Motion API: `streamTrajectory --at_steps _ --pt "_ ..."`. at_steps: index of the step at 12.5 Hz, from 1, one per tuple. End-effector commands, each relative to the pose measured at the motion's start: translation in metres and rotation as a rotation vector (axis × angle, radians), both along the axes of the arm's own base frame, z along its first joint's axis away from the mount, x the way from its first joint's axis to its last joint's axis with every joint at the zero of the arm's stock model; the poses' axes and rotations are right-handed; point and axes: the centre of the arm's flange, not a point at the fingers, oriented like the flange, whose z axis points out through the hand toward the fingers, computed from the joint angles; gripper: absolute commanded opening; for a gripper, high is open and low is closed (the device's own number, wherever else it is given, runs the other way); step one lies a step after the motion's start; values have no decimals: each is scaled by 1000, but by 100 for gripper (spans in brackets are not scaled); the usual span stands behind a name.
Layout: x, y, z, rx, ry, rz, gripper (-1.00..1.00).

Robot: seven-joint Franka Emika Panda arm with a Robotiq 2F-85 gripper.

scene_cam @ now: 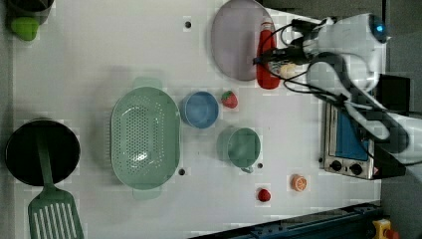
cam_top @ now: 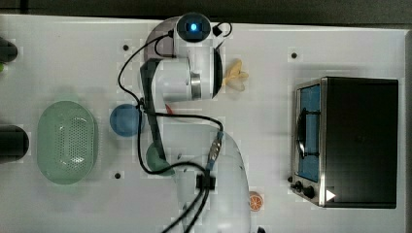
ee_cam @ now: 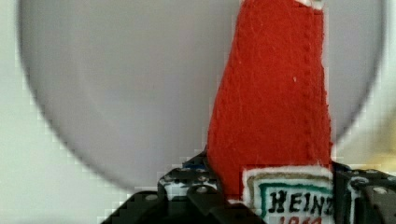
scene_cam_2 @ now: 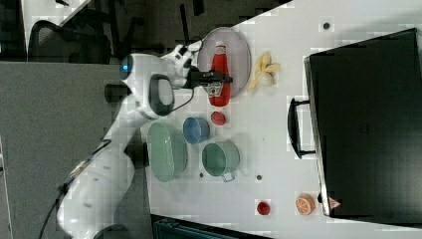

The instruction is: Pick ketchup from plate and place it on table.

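Note:
The ketchup [scene_cam: 267, 74] is a slim red soft bottle held up over the edge of the pale greyish-pink plate [scene_cam: 234, 45], and its base end reaches past the rim in the air. In the right view the ketchup [scene_cam_2: 220, 97] is held up over the plate [scene_cam_2: 239, 55], seen nearer its middle. My gripper [scene_cam: 271, 54] sits over the bottle's middle. In the wrist view the gripper [ee_cam: 275, 191] has one dark finger [ee_cam: 187, 184] on each side of the labelled ketchup [ee_cam: 275, 107] and is shut against it, with the plate [ee_cam: 116, 93] behind.
A strawberry [scene_cam: 229, 99], blue bowl [scene_cam: 200, 109], green cup [scene_cam: 241, 147] and green basket [scene_cam: 144, 137] lie near the plate. A peeled banana [scene_cam_2: 263, 69] is beside the plate, a toaster oven [cam_top: 350, 141] beyond it. A black pot [scene_cam: 42, 149] and spatula [scene_cam: 52, 214] are further off.

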Motion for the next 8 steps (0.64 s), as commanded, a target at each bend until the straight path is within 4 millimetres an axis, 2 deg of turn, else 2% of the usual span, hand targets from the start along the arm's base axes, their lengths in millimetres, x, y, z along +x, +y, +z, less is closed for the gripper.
streamTrajectory --at_steps 1,3,6,8 --pt "14 -23 169 19 -174 -112 18" --pt "-8 -38 206 2 -144 -132 18" --pt "-50 -58 233 -6 -113 -172 18" --pt "-84 -65 237 -5 -90 -196 18"
